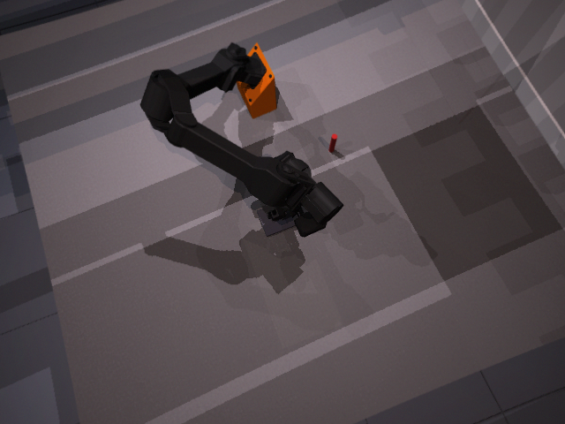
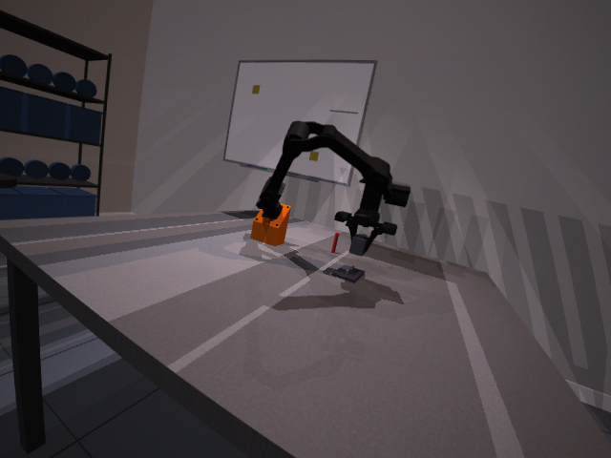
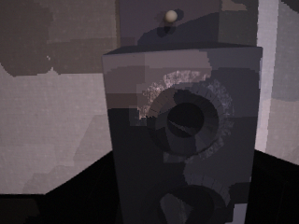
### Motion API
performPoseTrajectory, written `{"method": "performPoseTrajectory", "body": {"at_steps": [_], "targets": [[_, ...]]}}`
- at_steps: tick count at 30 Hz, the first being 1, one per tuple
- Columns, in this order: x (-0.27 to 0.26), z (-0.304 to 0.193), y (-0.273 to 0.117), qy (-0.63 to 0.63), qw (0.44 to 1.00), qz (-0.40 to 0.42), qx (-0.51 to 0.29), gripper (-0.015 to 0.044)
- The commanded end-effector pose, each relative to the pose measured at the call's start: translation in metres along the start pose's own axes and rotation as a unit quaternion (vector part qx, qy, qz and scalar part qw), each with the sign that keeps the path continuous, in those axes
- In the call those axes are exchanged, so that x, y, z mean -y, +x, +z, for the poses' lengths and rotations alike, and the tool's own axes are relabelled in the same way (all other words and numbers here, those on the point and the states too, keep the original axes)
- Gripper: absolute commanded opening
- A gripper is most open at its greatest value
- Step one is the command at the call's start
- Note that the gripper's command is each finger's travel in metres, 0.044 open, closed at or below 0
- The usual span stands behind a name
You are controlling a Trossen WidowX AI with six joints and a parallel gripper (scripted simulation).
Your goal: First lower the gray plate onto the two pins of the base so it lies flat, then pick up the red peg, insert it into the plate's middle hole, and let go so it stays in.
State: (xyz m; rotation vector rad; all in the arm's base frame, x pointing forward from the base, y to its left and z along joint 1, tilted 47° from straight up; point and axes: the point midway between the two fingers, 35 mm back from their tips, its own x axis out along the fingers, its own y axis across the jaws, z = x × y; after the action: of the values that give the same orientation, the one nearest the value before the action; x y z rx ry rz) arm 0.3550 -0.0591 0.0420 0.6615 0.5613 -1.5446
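My gripper (image 2: pixel 360 241) (image 3: pixel 172 149) is shut on the gray plate (image 2: pixel 357 245) (image 3: pixel 128 135). The plate is held above the table, clear of the base; two of its holes show in the wrist view, the lower one cut off by the frame edge. The dark base (image 1: pixel 272 229) (image 2: pixel 348 278) (image 3: pixel 135 21) lies flat on the table, below the gripper. One pale pin (image 3: pixel 171 16) shows beyond the plate's far edge; the other pin is hidden there. The red peg (image 1: pixel 333 143) (image 2: pixel 335 242) stands upright on the table, apart from base and gripper.
The orange mount (image 1: pixel 264 102) (image 2: pixel 268 233) of the arm stands at the arm's foot, with the peg between it and the table's far right side in the top view. A whiteboard (image 2: pixel 291 113) hangs on the wall and a shelf rack with blue items stands behind the table.
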Motion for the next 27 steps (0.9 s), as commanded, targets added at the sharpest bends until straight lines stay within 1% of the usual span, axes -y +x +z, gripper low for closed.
{"method": "performPoseTrajectory", "body": {"at_steps": [1, 9, 27], "targets": [[0.002, 0.011, 0.006, 0.007, 1.0, 0.0, 0.005, 0.0], [0.006, 0.032, 0.017, 0.024, 1.0, -0.002, 0.011, 0.0], [0.006, 0.032, 0.017, 0.024, 1.0, -0.002, 0.011, 0.0]]}}
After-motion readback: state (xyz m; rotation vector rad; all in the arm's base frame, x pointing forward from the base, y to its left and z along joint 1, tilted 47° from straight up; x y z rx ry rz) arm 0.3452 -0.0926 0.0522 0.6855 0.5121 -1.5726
